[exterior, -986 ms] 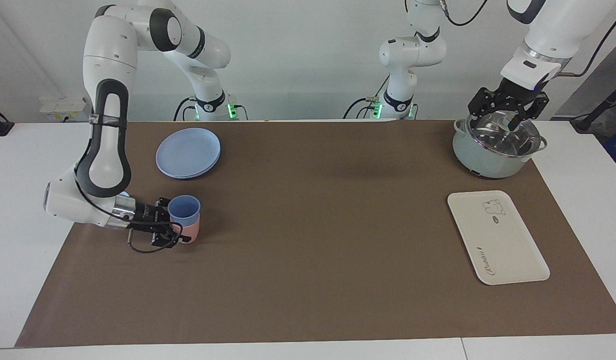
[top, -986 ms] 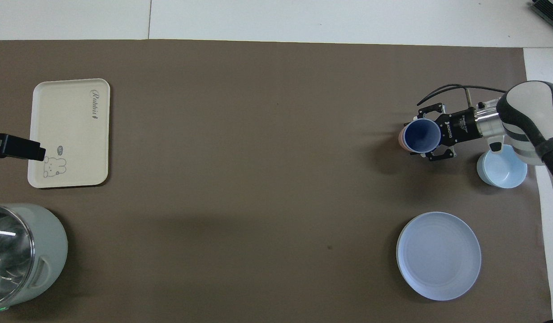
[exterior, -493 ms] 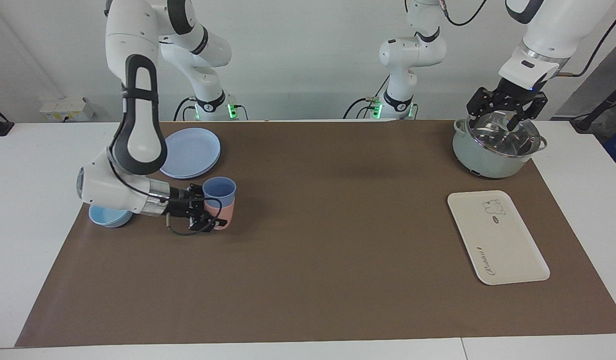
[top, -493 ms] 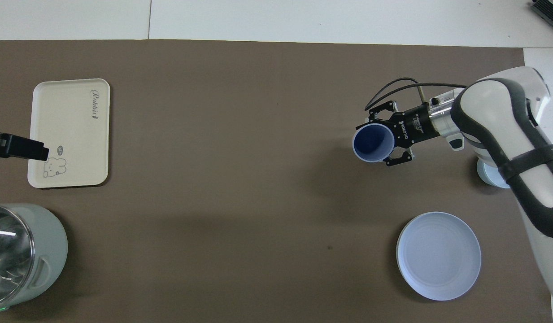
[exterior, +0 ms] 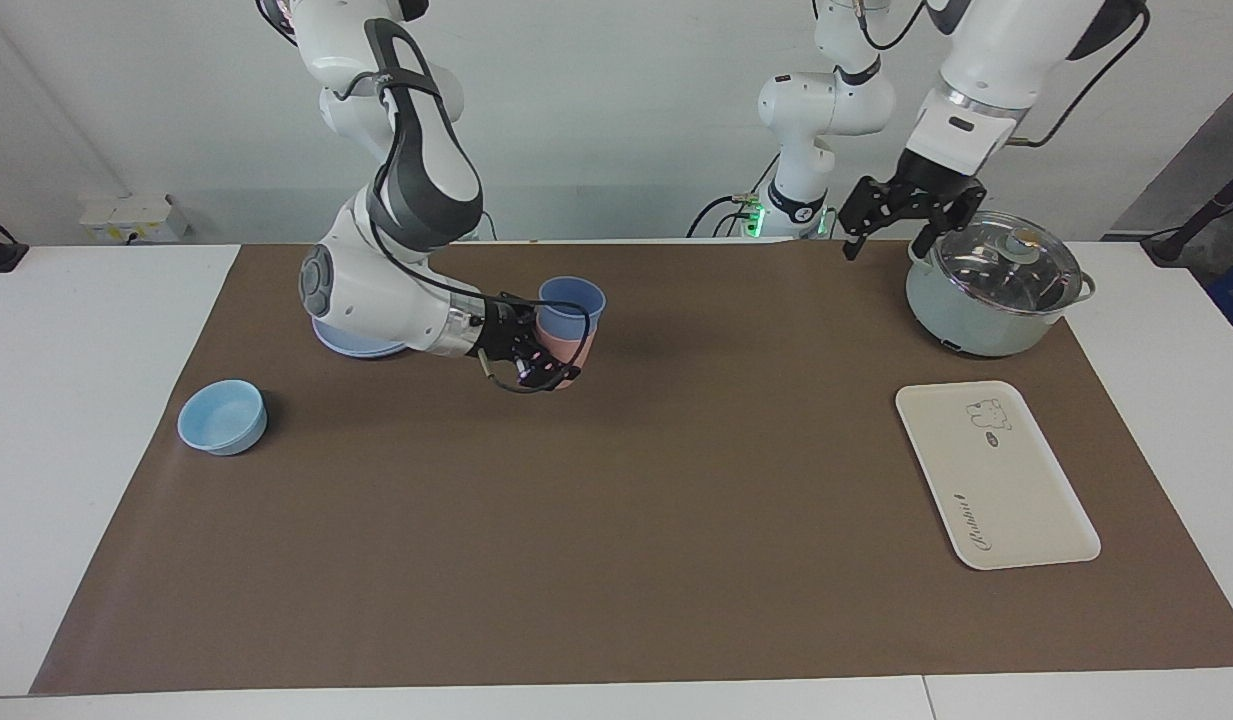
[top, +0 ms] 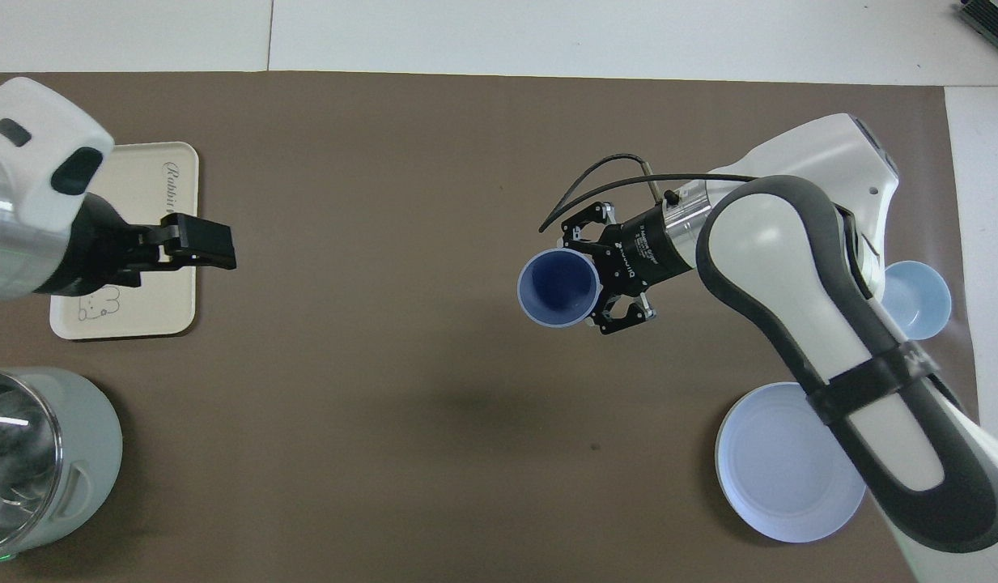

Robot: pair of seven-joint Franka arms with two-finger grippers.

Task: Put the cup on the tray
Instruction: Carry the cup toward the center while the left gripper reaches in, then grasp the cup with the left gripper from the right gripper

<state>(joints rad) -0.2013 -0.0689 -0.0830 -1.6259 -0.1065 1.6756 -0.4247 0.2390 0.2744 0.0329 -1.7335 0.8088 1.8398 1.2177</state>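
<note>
The periwinkle-blue cup [exterior: 572, 297] sits nested in a salmon-pink tumbler [exterior: 568, 347]. My right gripper [exterior: 549, 362] is shut on this stack and holds it above the brown mat, over the part toward the right arm's end. From overhead I look into the cup [top: 557, 287] in front of the right gripper [top: 602, 275]. The cream tray [exterior: 1016, 490] lies flat toward the left arm's end. My left gripper [exterior: 901, 222] hangs open and empty in the air beside the pot. In the overhead view the left gripper [top: 211, 247] covers an edge of the tray [top: 126, 186].
A pale green pot [exterior: 986, 290] with a glass lid stands nearer to the robots than the tray, also in the overhead view [top: 37, 453]. A round blue plate [top: 778, 478] and a low light-blue bowl [exterior: 222, 417] lie toward the right arm's end.
My right gripper has lifted the stacked cups and carried them toward the middle of the table. My left gripper has moved toward the middle.
</note>
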